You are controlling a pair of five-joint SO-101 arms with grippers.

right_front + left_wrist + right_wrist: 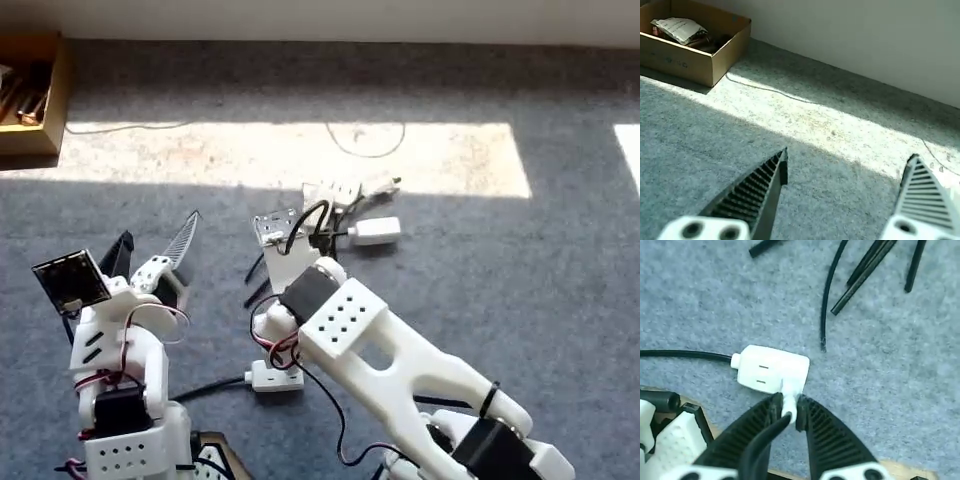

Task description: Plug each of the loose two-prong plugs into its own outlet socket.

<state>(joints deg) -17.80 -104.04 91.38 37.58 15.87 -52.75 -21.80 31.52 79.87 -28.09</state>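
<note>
Plug (788, 407): small white two-prong body, clamped between the closed jaws of the right gripper (789, 400), its black lead trailing back between the fingers. It meets the top face, near one end, of a white socket (771, 369) lying flat on the carpet (560, 250) near the near edge, between the two arm bases. The prongs are hidden, so whether it is fully seated cannot be told.

Handling: the body looks light, rigid and smooth; grip its flat sides behind the prongs, never the lead. The lead is pliant and may drag. The socket is loose and probably slides under a push.

Orientation: the long axis runs in line with the fingers, nose toward the socket. The socket's own cord (685, 355) leaves from the opposite end.

Left gripper (848, 154): jaws spread wide, holding nothing, above bare carpet. Two more sockets (375, 231) lie toward the sunlit strip. A box (695, 60) stands by the far edge.
</note>
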